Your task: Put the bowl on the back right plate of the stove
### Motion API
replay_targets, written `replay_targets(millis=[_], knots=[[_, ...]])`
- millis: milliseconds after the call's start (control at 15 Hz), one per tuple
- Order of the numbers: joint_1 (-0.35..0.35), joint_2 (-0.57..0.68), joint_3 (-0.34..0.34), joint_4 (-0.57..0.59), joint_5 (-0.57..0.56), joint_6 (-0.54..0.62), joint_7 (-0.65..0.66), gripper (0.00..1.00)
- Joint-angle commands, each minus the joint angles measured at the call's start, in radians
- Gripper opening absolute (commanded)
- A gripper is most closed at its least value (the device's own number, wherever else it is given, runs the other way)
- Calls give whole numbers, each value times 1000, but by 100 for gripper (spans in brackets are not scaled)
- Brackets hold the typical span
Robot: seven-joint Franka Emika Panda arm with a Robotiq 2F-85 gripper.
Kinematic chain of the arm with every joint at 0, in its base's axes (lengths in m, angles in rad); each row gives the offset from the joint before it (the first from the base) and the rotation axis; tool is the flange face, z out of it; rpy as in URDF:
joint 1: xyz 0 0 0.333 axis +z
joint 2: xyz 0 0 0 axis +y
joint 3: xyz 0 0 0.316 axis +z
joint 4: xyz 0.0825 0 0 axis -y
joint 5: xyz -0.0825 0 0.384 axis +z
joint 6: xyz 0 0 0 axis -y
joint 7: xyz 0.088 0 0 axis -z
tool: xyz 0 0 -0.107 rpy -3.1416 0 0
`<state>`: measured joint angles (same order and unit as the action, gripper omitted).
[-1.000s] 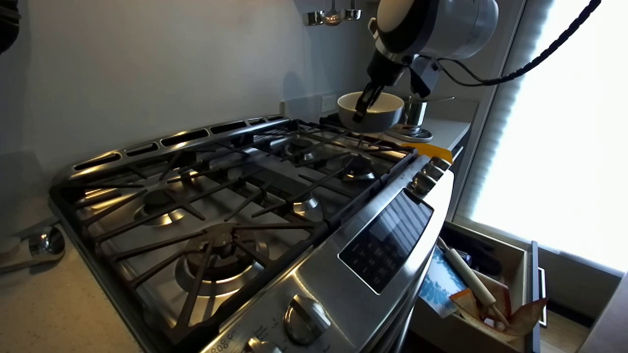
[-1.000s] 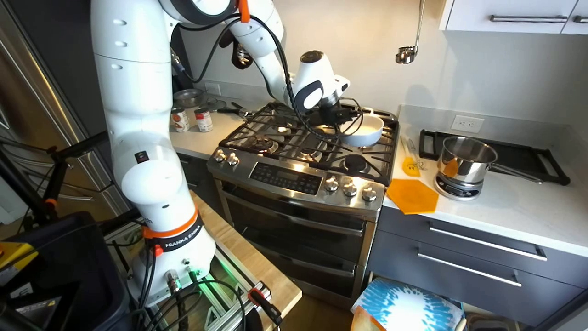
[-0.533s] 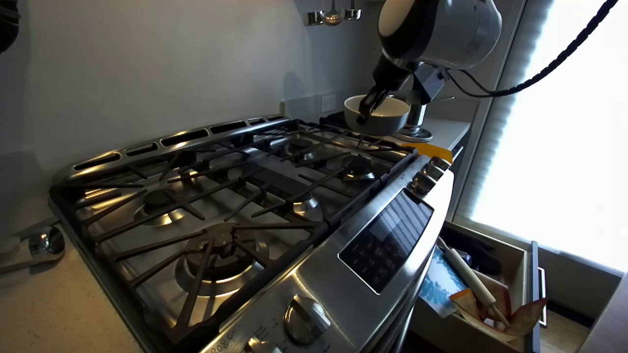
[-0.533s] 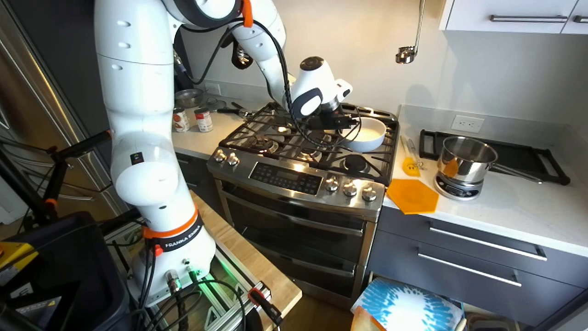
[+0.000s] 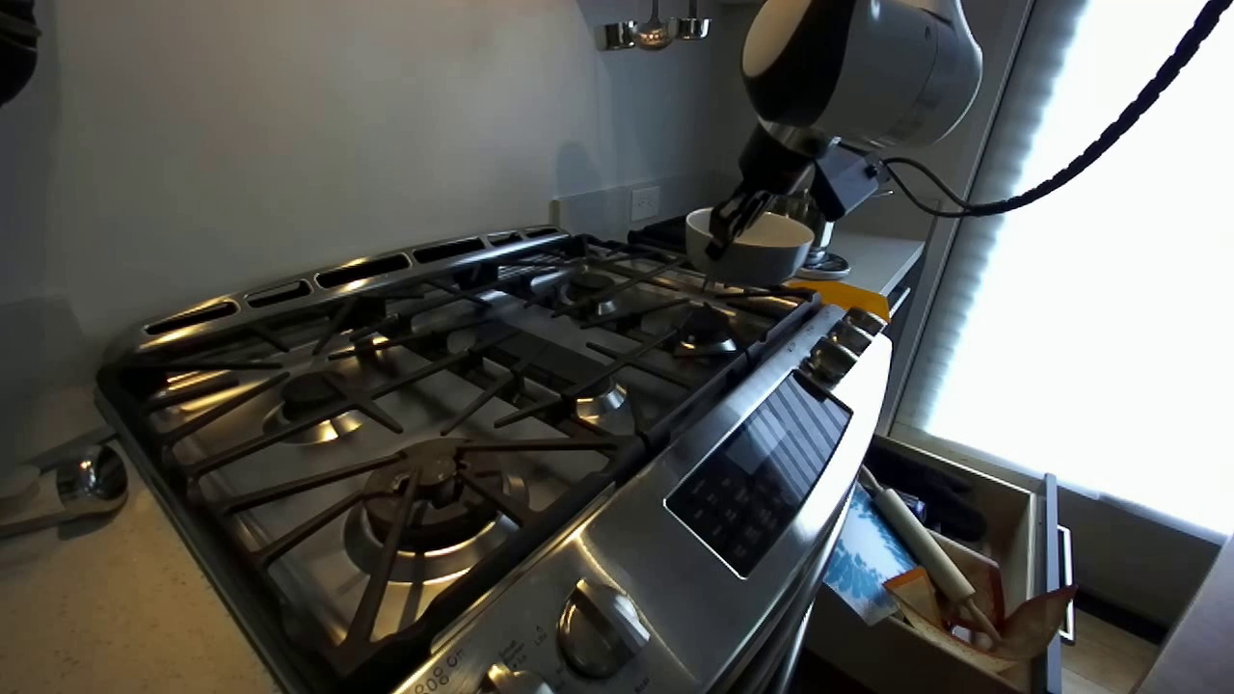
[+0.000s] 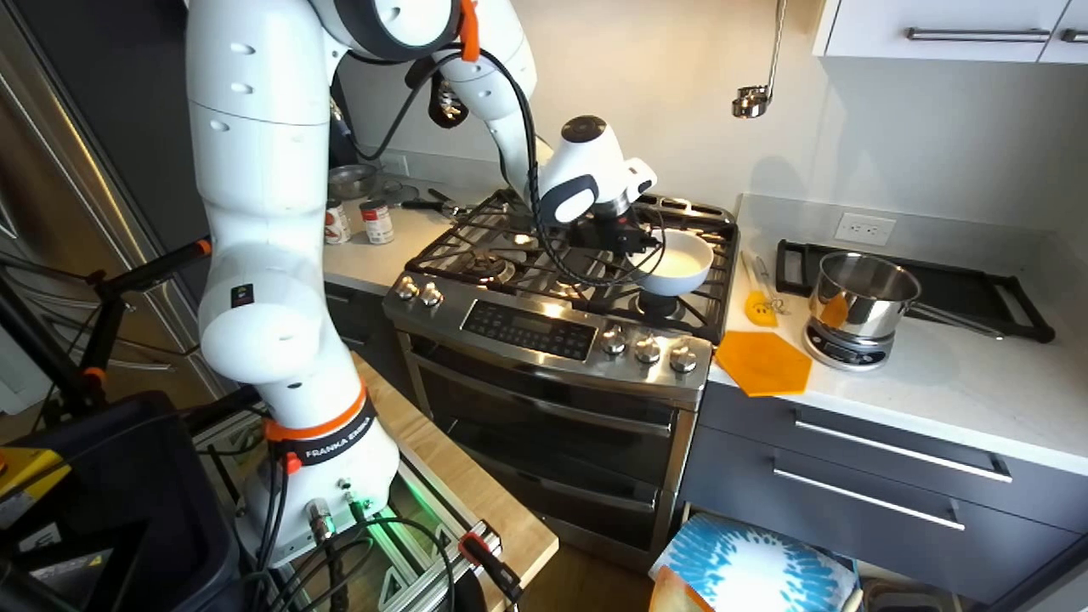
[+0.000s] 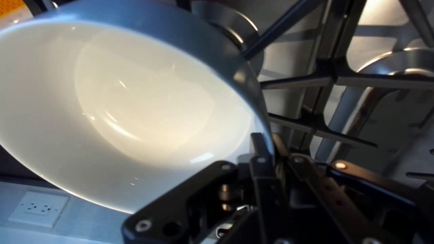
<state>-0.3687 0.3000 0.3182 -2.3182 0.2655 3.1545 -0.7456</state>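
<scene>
My gripper point(image 7: 270, 144) is shut on the rim of the bowl point(image 7: 142, 95), one finger inside and one outside. The bowl is pale outside and cream inside. In both exterior views the bowl point(image 5: 757, 258) point(image 6: 680, 268) hangs above the right end of the stove point(image 5: 617, 569), apart from the grates. In an exterior view it covers part of the front right burner point(image 6: 656, 308). The back right plate point(image 5: 586, 289) shows in an exterior view, left of the held bowl. From the opposite camera the bowl and gripper point(image 6: 646, 244) largely hide that plate.
A steel pot point(image 6: 858, 289) on a small scale, an orange mat point(image 6: 763, 364), a spatula point(image 6: 761, 308) and a black tray point(image 6: 977, 297) lie on the counter right of the stove. A wall stands behind the stove. A drawer point(image 5: 1046, 578) stands open below.
The held bowl has moved down and toward the front of the stove. The arm has moved with it, and the grip on the rim looks the same.
</scene>
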Motion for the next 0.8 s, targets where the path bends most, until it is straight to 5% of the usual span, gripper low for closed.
replay_targets(millis=[0,733], knots=[[59,10,-97,-3,-30,41,18,2],[300,80,-304,58,-75,60,10,2]])
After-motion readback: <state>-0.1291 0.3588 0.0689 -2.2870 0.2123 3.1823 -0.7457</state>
